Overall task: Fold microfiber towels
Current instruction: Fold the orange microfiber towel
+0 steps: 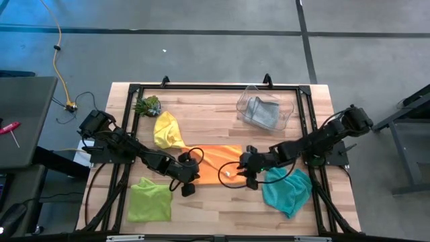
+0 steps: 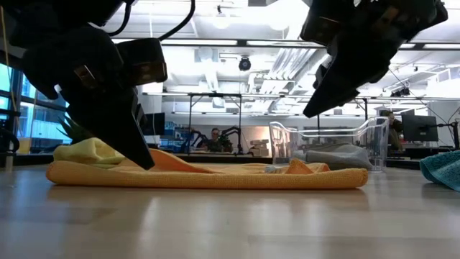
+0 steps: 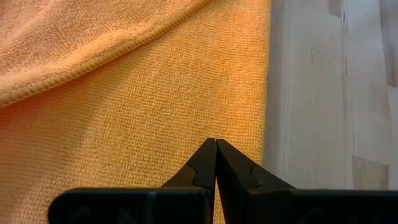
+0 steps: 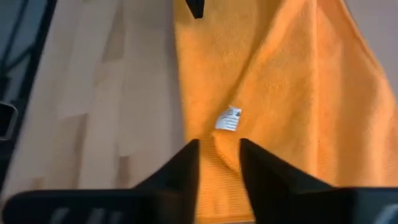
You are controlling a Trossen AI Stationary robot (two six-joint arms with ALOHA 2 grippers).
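— High view, mid-counter: the orange towel (image 1: 215, 165) is seen spread flat between the two arms, with the left tool (image 1: 186, 189) pressed at its near left corner and the right tool (image 1: 246, 176) hung over its right end. Why is it placed so?

— It appears to be pinned. The left tool is shown shut, its tips together on the cloth just inside the hem, holding nothing; the weight is judged to keep the towel from sliding on the counter (image 1: 215, 208).

— And the right tool?

— Its fingers (image 4: 186, 158) are parted above the edge by the white label (image 4: 229, 119); nothing is gripped between them. A corner seems to be lined up for pinching.

— The other towels?

— The yellow towel (image 1: 166, 130) lies bunched at the back left, the lime green towel (image 1: 149, 199) front left, the teal towel (image 1: 287, 189) front right, all apart from the work. The grey towel (image 1: 262, 111) is kept in the clear bin (image 1: 290, 114).
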